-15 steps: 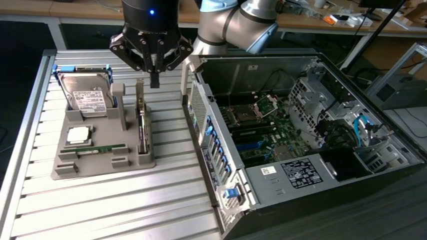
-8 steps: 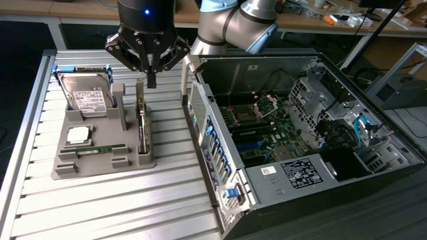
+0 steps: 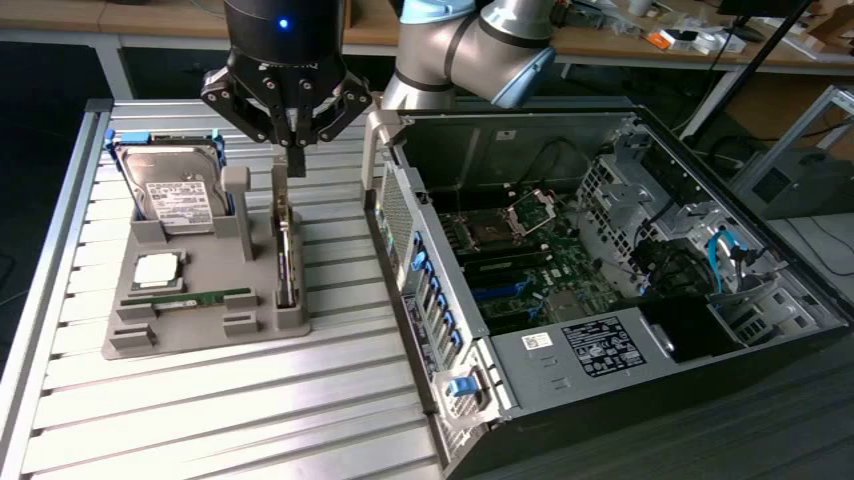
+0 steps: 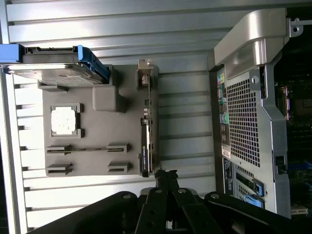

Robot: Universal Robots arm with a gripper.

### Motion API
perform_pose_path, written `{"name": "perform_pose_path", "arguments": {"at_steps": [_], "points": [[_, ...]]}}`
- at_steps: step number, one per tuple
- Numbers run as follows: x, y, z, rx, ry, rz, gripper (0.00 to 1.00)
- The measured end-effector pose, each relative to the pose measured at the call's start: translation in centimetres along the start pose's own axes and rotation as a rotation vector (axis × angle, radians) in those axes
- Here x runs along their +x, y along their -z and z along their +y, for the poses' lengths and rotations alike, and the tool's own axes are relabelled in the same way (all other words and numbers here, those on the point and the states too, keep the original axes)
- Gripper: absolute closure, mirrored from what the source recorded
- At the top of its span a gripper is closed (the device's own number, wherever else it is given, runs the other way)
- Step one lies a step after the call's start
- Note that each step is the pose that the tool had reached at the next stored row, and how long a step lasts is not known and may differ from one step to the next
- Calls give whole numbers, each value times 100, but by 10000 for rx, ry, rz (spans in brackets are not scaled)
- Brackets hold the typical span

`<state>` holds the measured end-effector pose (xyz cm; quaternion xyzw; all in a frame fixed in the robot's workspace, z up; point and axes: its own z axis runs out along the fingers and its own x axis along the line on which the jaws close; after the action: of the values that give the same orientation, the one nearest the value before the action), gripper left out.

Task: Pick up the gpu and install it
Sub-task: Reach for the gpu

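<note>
Nearest on the slatted desk [image 3: 200, 400] lies the grey holder tray [image 3: 200, 335], and everything it carries looks untouched. At the tray's near end a narrow RAM stick [image 3: 187, 298] lies in its groove, and just behind it a CPU [image 3: 158, 268] sits in its square pocket. Along the tray's edge that faces the computer case [image 3: 441, 320], the gpu [image 3: 284, 250] stands on its long edge in its slot, its silver bracket at the tray's far end. It is seated in the tray and not lifted. At the tray's far end a hard drive [image 3: 180, 190] leans in its blue-cornered cradle. Above the tray, over the gpu's slot, hangs the pincer [image 3: 294, 168], its fingers pressed together and holding nothing. In the wrist view its tips are just beside the card's end, and I cannot tell whether they touch it. Beyond the tray's gpu side the case lies open, and the blue expansion slots [image 3: 514, 292] on its motherboard [image 3: 561, 265] appear to hold no card. By my reading the pick-up has not yet been made, so both the lifting and the installing are left to do.
</note>
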<state>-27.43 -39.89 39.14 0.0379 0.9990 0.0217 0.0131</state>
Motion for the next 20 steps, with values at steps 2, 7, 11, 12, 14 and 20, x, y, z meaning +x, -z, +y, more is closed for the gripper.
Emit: {"name": "perform_pose_path", "arguments": {"at_steps": [2,7,11,12,14,20], "points": [[13,1,-1,1,0,1,89],[48,1,-4,0,0,0,89],[73,2,-6,0,0,0,89],[79,2,-6,0,0,1,89],[92,2,-7,0,0,0,89],[127,3,-10,0,-1,1,89]]}}
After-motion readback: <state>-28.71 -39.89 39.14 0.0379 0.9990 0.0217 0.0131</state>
